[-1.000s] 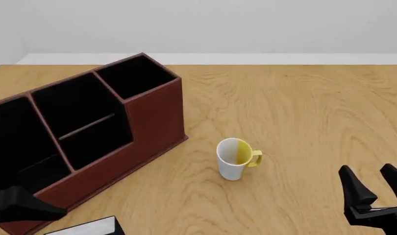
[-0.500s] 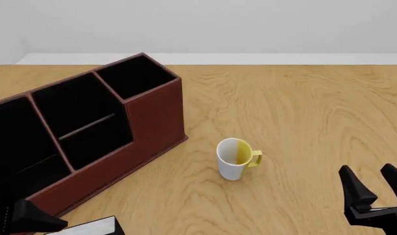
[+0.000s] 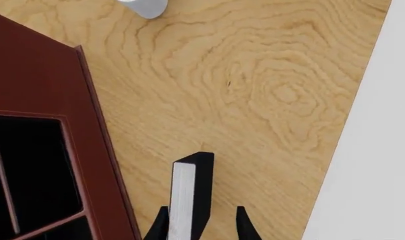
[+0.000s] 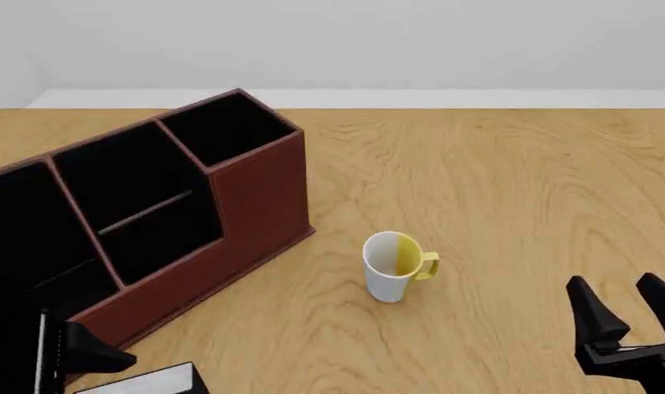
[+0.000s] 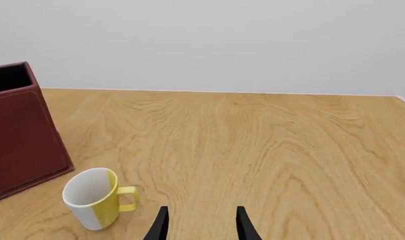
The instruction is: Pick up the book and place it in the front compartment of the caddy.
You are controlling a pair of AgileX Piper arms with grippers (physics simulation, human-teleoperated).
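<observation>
Wooden table (image 4: 508, 180) fills your front view. Your left gripper (image 3: 201, 225) straddles the book (image 3: 189, 195) beside the caddy (image 4: 256, 197). Your right gripper (image 4: 628, 316), lower right, is spread, holding nothing.

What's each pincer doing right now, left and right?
Left pincer: its fingers straddle the book; whether they clamp it cannot be told.
Right pincer: open, holding nothing.

One book (image 3: 192, 195), one caddy (image 4: 256, 205), one mug (image 4: 393, 264), two grippers.
</observation>
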